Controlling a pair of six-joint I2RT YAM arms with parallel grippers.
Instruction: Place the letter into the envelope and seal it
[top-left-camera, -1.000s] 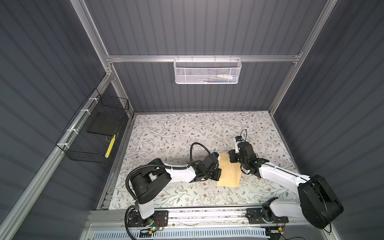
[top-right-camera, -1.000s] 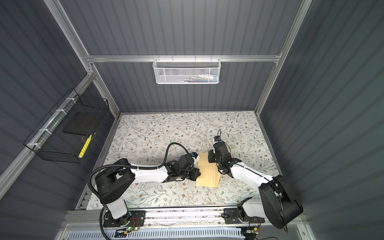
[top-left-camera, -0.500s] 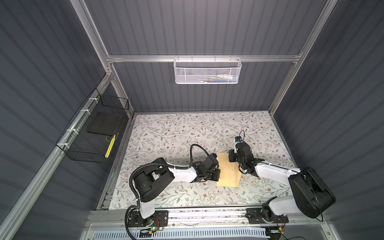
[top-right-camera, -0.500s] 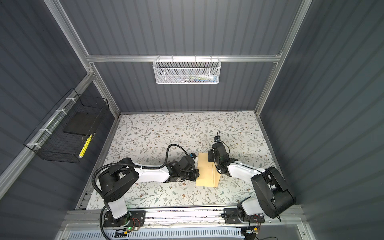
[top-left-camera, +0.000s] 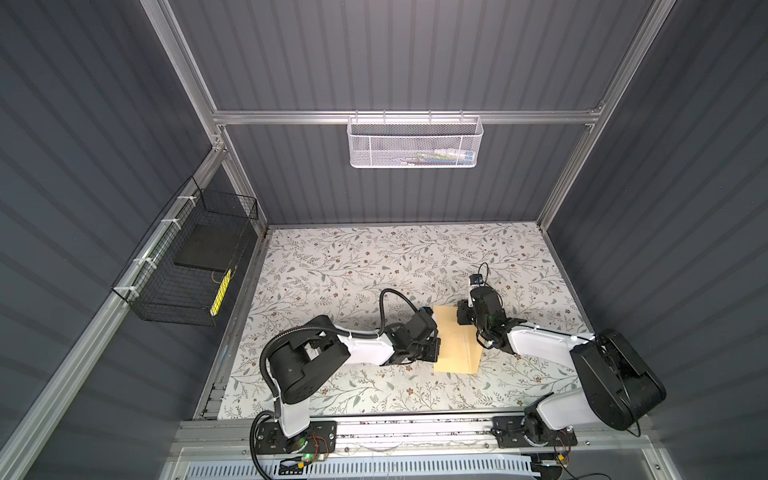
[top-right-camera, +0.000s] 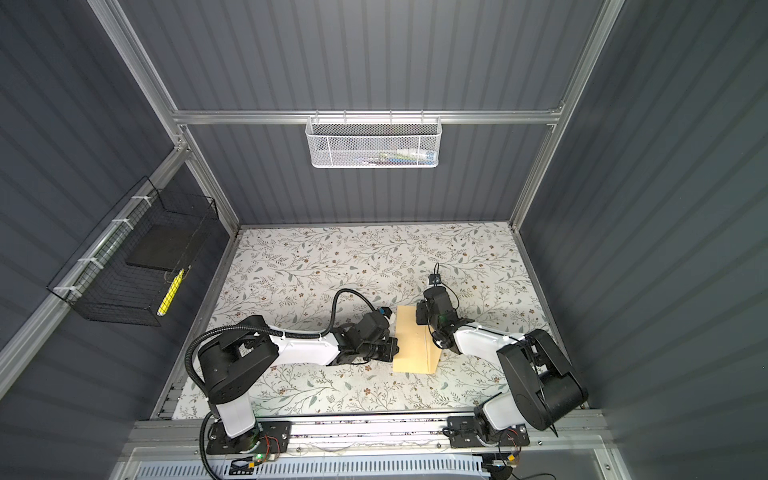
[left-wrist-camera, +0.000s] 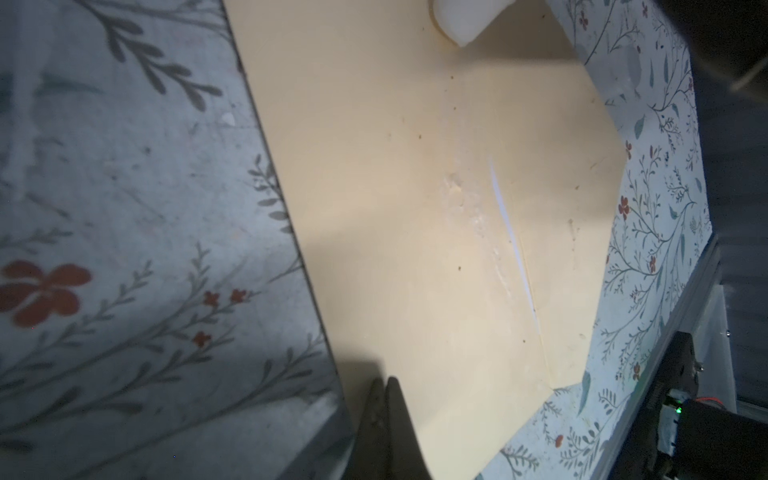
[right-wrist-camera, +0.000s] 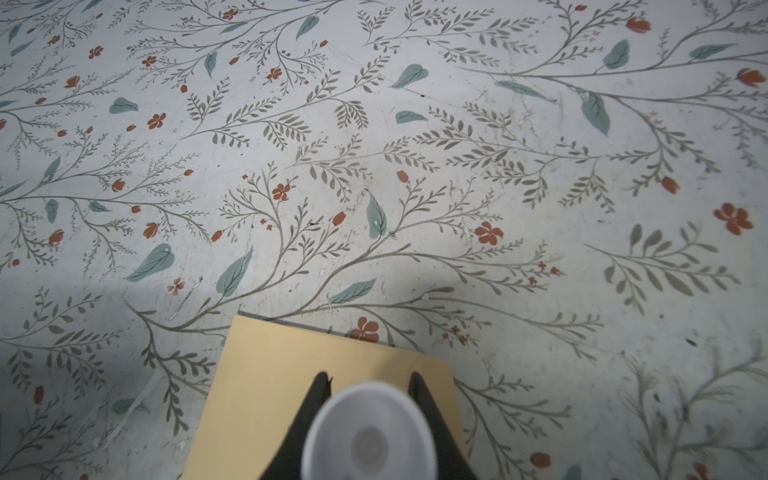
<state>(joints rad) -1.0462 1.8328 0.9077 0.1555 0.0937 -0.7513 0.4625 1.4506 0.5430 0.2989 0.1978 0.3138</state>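
- Because the envelope (left-wrist-camera: 415, 187) covered it, the letter (left-wrist-camera: 505, 216) showed only as a thin white sliver along the flap seam in the left wrist view. The rest lay hidden inside.
- Envelope: tan, flat on the floral table (right-wrist-camera: 374, 166), towards the front middle in both top views (top-left-camera: 457, 345) (top-right-camera: 413, 347), between my two pincers. Its near end was cut off by the frame in the right wrist view (right-wrist-camera: 291, 374).
- Flap: folded over. Whether it was stuck down could not be made out. Pale rough smears lay just beside the seam.
- Left pincer (left-wrist-camera: 384, 384): only the dark tips were in view, at the frame's edge. The jaws were pressed together with no gap. The tips rested at the envelope's long edge, and I could not tell whether paper was nipped between them. In a top view (top-left-camera: 435, 350) my own wrist hid the tips.
- Right pincer (right-wrist-camera: 369, 377): parted narrowly and clamped on a white stick (right-wrist-camera: 370, 432), blurred, its round end facing the wrist camera, over the envelope's far end.
- Stick, other end (left-wrist-camera: 465, 16): cut off by the frame in the left wrist view, at the envelope's surface. Contact was uncertain.
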